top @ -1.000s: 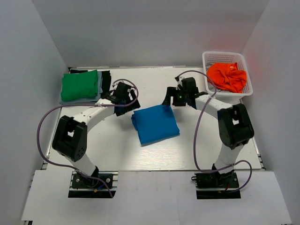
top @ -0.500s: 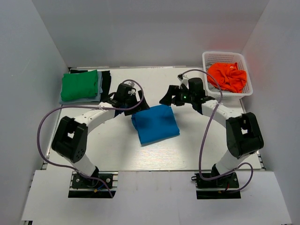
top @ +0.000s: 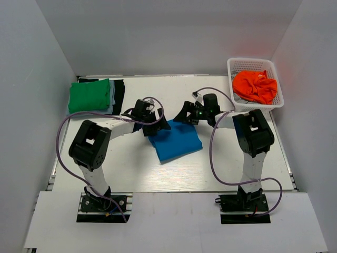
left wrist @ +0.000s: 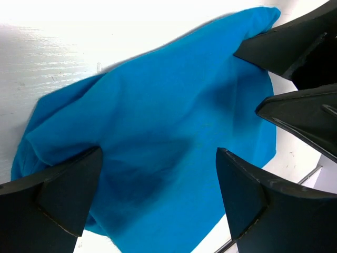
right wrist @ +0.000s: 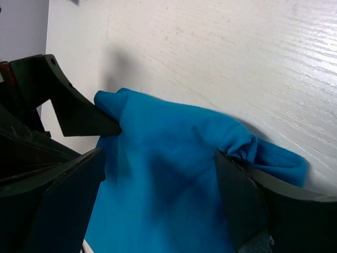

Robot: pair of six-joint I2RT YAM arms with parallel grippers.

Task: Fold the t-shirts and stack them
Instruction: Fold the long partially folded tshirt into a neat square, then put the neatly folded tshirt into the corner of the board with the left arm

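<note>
1 blue t-shirt (top: pixel 176 141), far corners hidden beneath left gripper (top: pixel 160 125) and right gripper (top: pixel 184 115).

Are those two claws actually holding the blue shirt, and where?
No, nothing is gripped yet. The left tool and the right tool are both open, straddling the far edge of the blue t-shirt.

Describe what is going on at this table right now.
Both arms are working on the folded blue t-shirt in the middle of the table. The left gripper and right gripper sit open over its far edge, neither closed on it. A green t-shirt tops the stack at far left; an orange t-shirt lies in the white basket.
</note>
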